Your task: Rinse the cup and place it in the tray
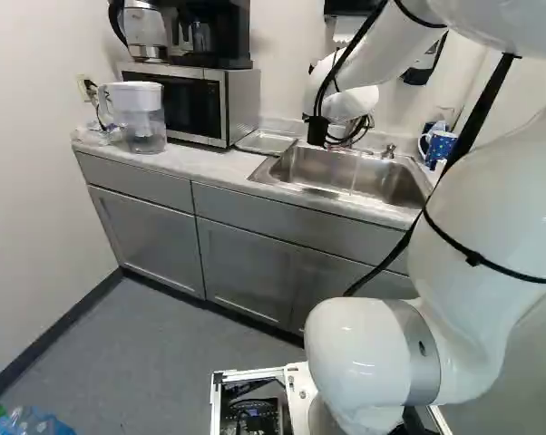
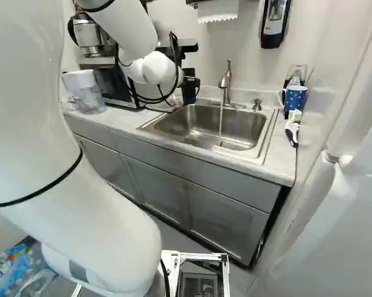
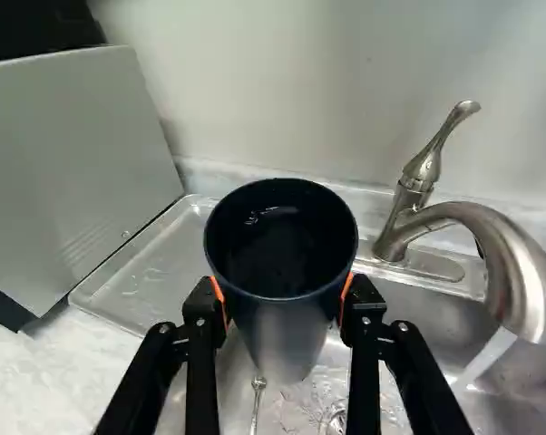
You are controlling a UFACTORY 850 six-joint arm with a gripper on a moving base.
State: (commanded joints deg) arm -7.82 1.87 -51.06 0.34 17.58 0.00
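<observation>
Right base view, upper centre: the tap (image 2: 227, 83) runs; the hand (image 3: 283, 301) grips the cup (image 3: 280, 337) mouth-up, likely to catch rinse water.

- Bright, diffuse light falls across the counter (image 1: 200, 163).
- The white arm (image 2: 105, 229) shows soft grey shading.
- Glints mark the sink (image 2: 192, 120) and faucet (image 3: 518, 263).
- The cup's (image 3: 282, 245) dark inside catches a small highlight.
- The floor (image 1: 146, 362) looks dimmer.

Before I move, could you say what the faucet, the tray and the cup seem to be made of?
The faucet looks like brushed metal, with soft satin highlights. The tray is probably metal: grey, with a dull sheen. The cup, smooth and dark, could be plastic or metal.
</observation>
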